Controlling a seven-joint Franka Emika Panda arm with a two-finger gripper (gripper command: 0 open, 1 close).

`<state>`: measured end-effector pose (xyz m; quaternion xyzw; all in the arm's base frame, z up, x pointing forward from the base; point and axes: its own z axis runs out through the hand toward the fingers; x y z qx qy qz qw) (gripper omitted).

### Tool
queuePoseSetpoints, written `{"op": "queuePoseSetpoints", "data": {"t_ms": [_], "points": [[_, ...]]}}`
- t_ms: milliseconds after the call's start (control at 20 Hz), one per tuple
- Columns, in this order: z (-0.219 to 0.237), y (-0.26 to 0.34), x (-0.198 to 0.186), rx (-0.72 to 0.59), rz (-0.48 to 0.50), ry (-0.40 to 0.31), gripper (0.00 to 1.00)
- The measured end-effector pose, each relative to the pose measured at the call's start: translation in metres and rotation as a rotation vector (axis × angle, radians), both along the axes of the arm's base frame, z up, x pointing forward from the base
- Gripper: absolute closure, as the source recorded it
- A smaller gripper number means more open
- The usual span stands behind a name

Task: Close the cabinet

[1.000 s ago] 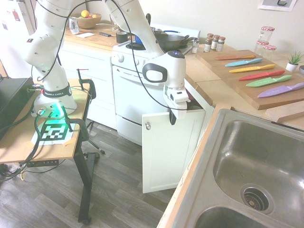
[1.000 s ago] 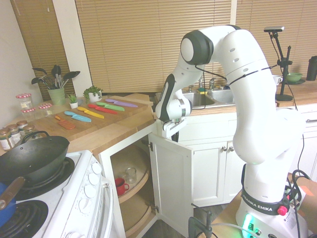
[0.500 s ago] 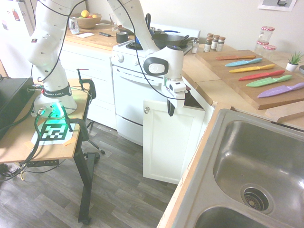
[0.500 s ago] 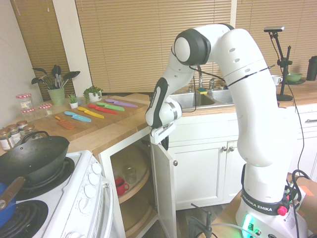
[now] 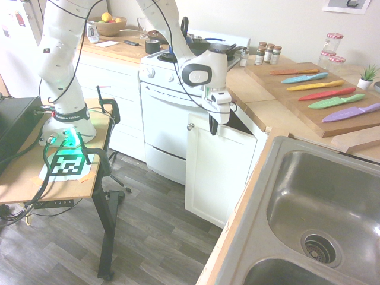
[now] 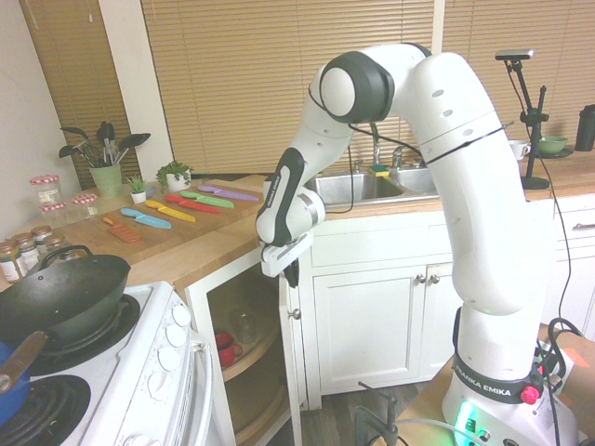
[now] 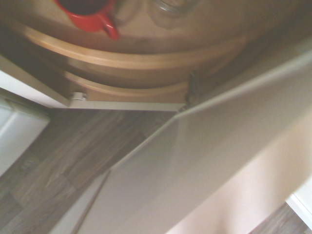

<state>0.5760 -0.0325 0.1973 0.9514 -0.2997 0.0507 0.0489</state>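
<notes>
Task thing: cabinet (image 6: 197, 311), below the front edge of the wooden desk (image 5: 259, 111), between stove (image 5: 168, 127) and sink (image 5: 278, 178). Its door (image 5: 221, 172) stood partly open.
Door axis: long side vertical; hinged side toward the sink, free edge with knob (image 5: 190, 126) swung out into the room.
Jaws vs door: jaws (image 5: 214, 132) at the top of the door, on its outer face, between knob and hinged side, nearer the knob. Opening lay on the other side of the panel.
Nearer arm: only one arm, already at the door.
Jaws state: closed, nothing gripped. Fingers pointed down, apparently against the outer face; exact contact couldn't be told.
Inside: red mug (image 6: 228, 349) and clear glass (image 6: 244, 327) on the curved shelf (image 6: 253, 360), behind the door line, probably no obstacle.
Progress, judged: partway, gap remained.
Next move, judged: push the outer face toward the stove-side frame, following the hinge arc.
Risk, judged: tips could slide over the top edge, or wedge between door and desk.
</notes>
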Motion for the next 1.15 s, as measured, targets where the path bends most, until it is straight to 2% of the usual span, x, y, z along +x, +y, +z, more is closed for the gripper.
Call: {"op": "queuePoseSetpoints", "data": {"t_ms": [400, 700, 850, 1100, 1150], "points": [[0.033, 0.063, 0.046, 0.008, -0.005, 0.006, 1.0], [0.015, 0.069, 0.078, 0.019, -0.055, 0.028, 1.0], [0.018, 0.055, 0.069, 0.022, -0.085, 0.021, 1.0], [0.05, 0.009, 0.014, 0.001, -0.161, 0.013, 1.0], [0.052, -0.001, -0.002, -0.011, -0.185, 0.022, 0.0]]}}
